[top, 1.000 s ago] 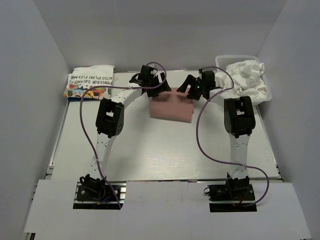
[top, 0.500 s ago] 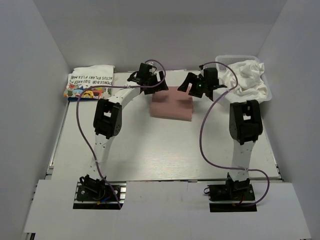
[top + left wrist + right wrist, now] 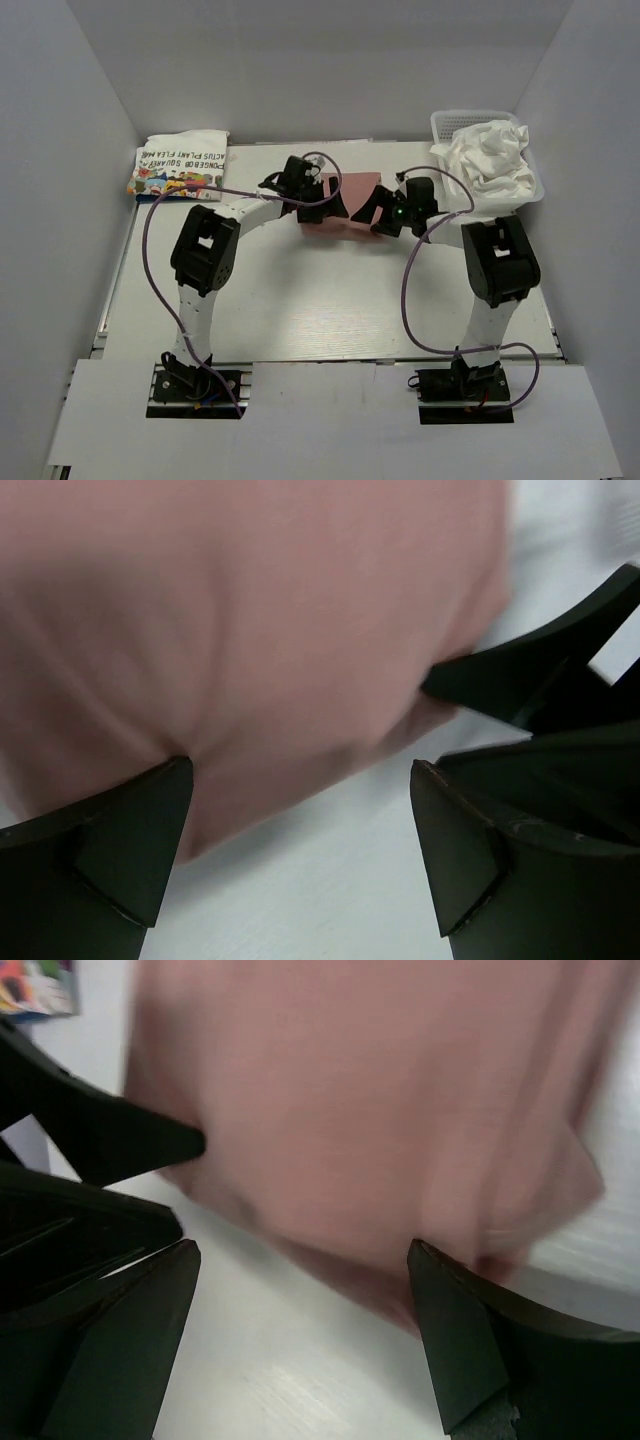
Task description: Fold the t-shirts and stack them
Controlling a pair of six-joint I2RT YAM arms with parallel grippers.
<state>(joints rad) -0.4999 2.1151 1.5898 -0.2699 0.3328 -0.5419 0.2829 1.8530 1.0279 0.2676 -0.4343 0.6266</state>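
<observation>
A folded dusty pink t-shirt [image 3: 352,186] lies at the middle back of the table, and both grippers stand low over its near half. My left gripper [image 3: 328,206] is open. Its fingertips [image 3: 130,840] straddle the pink t-shirt's [image 3: 250,630] near edge, with bare table between them. My right gripper [image 3: 372,213] is open too, its fingers [image 3: 470,1330] at the near edge of the pink t-shirt [image 3: 370,1080]. Nothing is held. A folded white t-shirt with cartoons and black lettering [image 3: 180,165] lies at the back left. Crumpled white t-shirts [image 3: 490,158] fill the basket.
A white mesh basket [image 3: 440,122] stands at the back right corner. White walls close in the table on the left, back and right. The two grippers are close together, each visible in the other's wrist view. Purple cables loop from both arms.
Both grippers have come from the pink t-shirt's far side toward me, and now sit low at its near edge. Both stay open. The t-shirt has not moved.
</observation>
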